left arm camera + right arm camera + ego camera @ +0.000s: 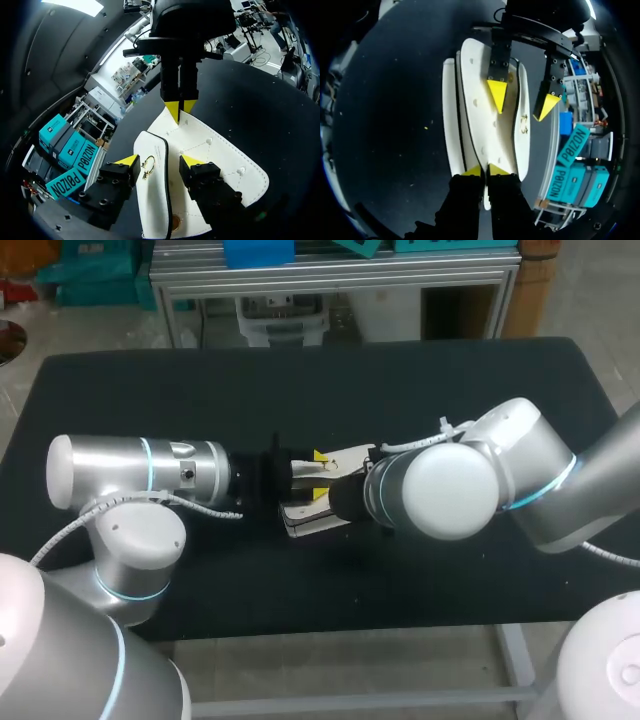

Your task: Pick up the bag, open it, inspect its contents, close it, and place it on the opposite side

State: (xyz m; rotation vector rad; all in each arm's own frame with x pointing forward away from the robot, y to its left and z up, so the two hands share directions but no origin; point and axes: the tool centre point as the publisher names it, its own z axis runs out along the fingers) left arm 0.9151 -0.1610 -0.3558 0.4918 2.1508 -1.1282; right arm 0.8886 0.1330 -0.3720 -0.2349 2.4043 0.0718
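Mid-table, bag (305, 520) half hidden, right pincer (484, 171) clamping it

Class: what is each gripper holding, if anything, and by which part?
Right gripper pinches the white bag by its end edge; left gripper holds nothing, fingers open astride the clasp flap.

A robotics lab: a silver left arm (130, 475) and right arm (500, 480), ringed with blue light, meet over a black counter (300, 390).
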